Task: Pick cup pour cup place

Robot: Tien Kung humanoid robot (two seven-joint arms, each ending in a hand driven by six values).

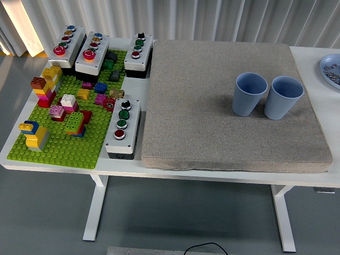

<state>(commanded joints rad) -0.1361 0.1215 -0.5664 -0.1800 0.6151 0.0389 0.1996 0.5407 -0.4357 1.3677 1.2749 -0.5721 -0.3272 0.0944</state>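
Hands: neither robot hand in shot, so finger state can't be told.
Table (pixel 69 169): white, near edge at bottom.
Button box (pixel 122 128): near-left, beside mat.
Baseplate (pixel 64 143): green, w/ coloured bricks, left side.
Mat (pixel 202 117): grey, covers mid table.
Left cup (pixel 249 94): blue, upright on mat, right of centre.
Right cup (pixel 283 98): blue, upright, just beside left cup.
Plate (pixel 325 66): blue, far right edge, small bits on it.
Far boxes (pixel 79 48): three button boxes along far-left edge.

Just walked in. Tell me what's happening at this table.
Nothing is being handled right now: neither robot hand is in view and no person is at the table. Two blue cups, the left cup and the right cup, stand upright side by side on the grey mat, untouched. The pouring task has not visibly begun.
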